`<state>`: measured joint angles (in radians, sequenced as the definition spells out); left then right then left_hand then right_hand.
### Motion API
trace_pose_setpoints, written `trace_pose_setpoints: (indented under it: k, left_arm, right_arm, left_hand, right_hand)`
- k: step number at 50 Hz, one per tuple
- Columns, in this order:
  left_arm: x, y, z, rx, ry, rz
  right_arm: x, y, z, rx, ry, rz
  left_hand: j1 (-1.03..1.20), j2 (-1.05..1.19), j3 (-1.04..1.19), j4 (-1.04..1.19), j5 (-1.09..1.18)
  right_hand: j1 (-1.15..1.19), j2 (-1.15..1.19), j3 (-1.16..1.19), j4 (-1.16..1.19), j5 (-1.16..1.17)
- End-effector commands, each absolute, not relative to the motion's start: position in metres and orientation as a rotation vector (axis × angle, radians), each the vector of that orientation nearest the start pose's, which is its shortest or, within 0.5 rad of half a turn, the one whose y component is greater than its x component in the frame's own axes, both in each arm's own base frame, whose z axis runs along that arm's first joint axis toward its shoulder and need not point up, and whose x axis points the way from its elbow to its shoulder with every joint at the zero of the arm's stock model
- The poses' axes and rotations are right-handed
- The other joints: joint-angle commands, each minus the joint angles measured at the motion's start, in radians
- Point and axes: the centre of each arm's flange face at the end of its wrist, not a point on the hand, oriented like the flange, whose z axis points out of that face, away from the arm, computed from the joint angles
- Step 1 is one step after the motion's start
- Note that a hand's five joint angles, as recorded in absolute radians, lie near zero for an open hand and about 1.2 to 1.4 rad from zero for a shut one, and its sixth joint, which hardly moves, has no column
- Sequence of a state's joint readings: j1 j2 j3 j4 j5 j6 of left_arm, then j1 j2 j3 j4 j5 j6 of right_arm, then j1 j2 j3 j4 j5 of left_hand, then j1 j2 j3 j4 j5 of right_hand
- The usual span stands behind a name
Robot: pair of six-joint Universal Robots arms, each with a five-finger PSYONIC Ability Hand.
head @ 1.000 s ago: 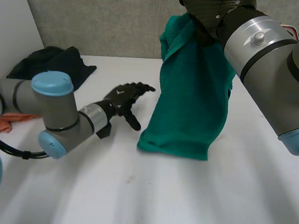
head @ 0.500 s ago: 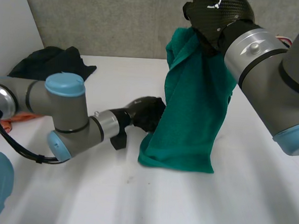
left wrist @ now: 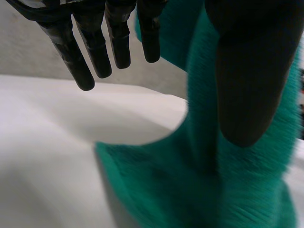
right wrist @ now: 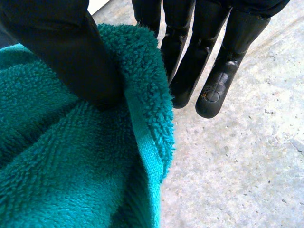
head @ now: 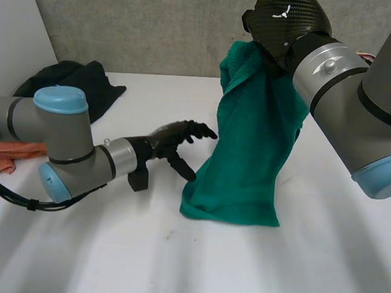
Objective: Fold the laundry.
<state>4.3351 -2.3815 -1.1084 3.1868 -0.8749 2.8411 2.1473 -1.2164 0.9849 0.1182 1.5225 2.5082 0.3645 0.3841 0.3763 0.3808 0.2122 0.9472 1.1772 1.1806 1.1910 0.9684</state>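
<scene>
Above table (head: pixel 320 274), right hand (head: pixel 283 22) pinches towel (head: pixel 254 140); left hand (head: pixel 175 136) spread, perhaps touching.

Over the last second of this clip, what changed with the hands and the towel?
The left hand reached in to the lower edge of the towel, then drew back a little; it is now open beside that edge, holding nothing. The right hand shifted slightly and keeps the towel's top pinched up, its bottom edge on the table. The black cloth and orange cloth stayed put.
</scene>
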Motion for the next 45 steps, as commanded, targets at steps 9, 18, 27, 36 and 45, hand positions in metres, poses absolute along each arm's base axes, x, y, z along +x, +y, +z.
trace_pose_setpoints:
  k: [9,18,27,36,45]
  left_arm:
    - [-0.360,-0.292,0.121,-0.640,-1.839,0.948]
    - [-0.345,-0.353,0.170,-0.475,-1.910,1.511]
    - [-0.321,-0.390,0.300,-0.410,-1.504,2.215]
    - [-0.302,-0.352,0.322,-0.340,-1.386,2.363]
    - [-0.294,-0.312,0.205,-0.649,-1.816,2.216]
  right_arm:
    - [0.329,-0.255,0.350,-1.256,1.706,-2.334]
    - [0.331,-0.273,0.325,-1.273,1.799,-2.286]
    - [0.334,-0.335,0.391,-0.748,1.412,-2.772]
    - [0.335,-0.340,0.388,-0.686,1.353,-2.780]
    - [0.317,-0.318,0.253,-1.135,2.068,-2.110]
  left_hand:
    - [0.871,0.851,0.859,0.854,0.848]
    - [1.032,1.012,1.020,1.015,1.010]
    - [1.032,1.012,1.020,1.015,1.010]
    - [1.032,1.012,1.020,1.015,1.010]
    - [1.032,1.012,1.020,1.015,1.010]
  right_hand:
    - [0.449,0.219,0.216,0.205,0.253]
    - [0.449,0.219,0.216,0.205,0.253]
    - [0.449,0.219,0.216,0.205,0.253]
    - [0.449,0.219,0.216,0.205,0.253]
    - [0.449,0.219,0.216,0.205,0.253]
